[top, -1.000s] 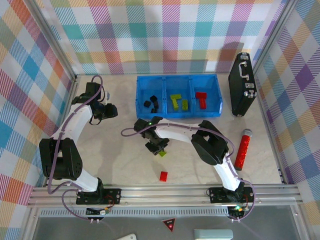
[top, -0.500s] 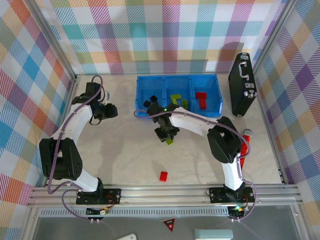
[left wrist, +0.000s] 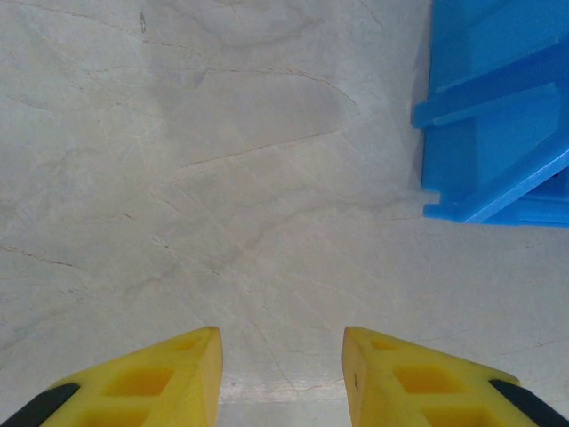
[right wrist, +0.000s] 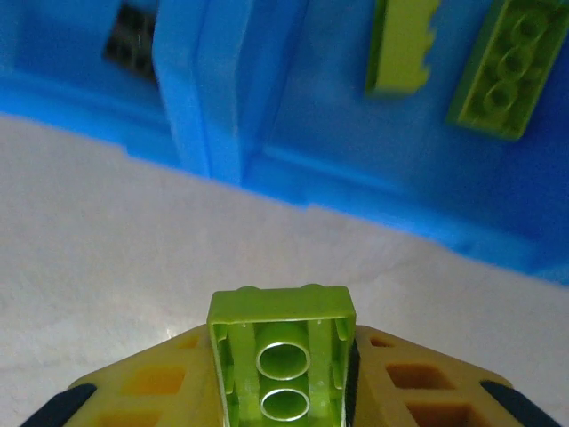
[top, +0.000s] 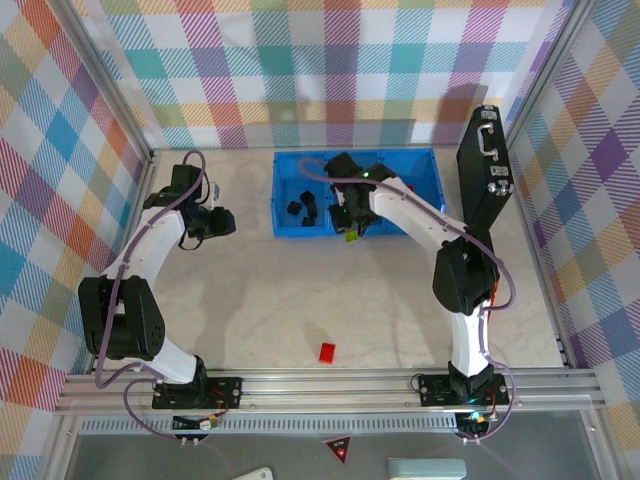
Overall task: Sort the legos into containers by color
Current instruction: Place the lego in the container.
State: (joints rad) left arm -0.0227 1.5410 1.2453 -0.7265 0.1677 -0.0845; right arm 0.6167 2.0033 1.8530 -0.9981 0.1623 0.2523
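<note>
My right gripper is shut on a lime green lego, held underside up between its yellow fingers. It hovers at the near wall of the blue tray, in front of the divider between the left and middle compartments. Two more lime legos lie in the middle compartment. Black legos sit in the left one. The right arm partly hides the right compartment. A red lego lies on the table near the front. My left gripper is open over bare table, left of the tray's corner.
A black hard case stands against the right wall beside the tray. The plaid walls close in the table on three sides. The right arm stretches across the table's right half up to the tray.
My right gripper has carried the lime lego from the table's middle up and back to the tray's near wall. The left arm has not moved.
</note>
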